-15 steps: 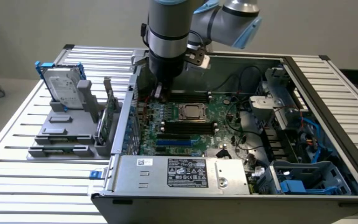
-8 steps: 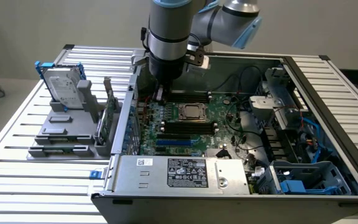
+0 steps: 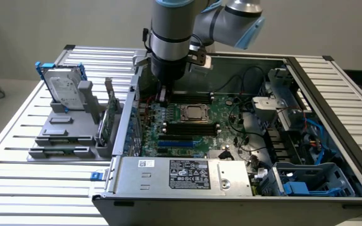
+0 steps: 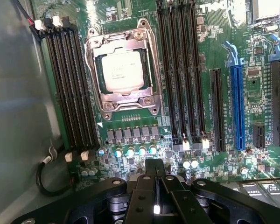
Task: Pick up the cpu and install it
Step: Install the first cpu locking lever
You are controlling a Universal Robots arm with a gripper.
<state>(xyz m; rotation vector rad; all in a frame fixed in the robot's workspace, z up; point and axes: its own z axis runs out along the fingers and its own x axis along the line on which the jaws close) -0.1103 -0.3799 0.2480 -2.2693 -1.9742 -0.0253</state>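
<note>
On the exterior view's left, a hard drive (image 3: pixel 62 87) stands upright in a grey holder (image 3: pixel 64 127) on the slatted table (image 3: pixel 17 141). Right of it, inside the open computer case (image 3: pixel 231 188), the gripper (image 4: pixel 155 186) hangs empty, fingers pressed together, above the green motherboard (image 4: pixel 252 93). Just beyond, the cpu (image 4: pixel 122 71) sits in its metal-framed socket (image 4: pixel 122 111).

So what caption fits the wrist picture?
Shut gripper hovering over the green board, cpu sitting in its socket.

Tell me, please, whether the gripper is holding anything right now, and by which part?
Nothing is held. The gripper has its fingers closed together with nothing between them, above the green board, while the cpu sits in its socket.
</note>
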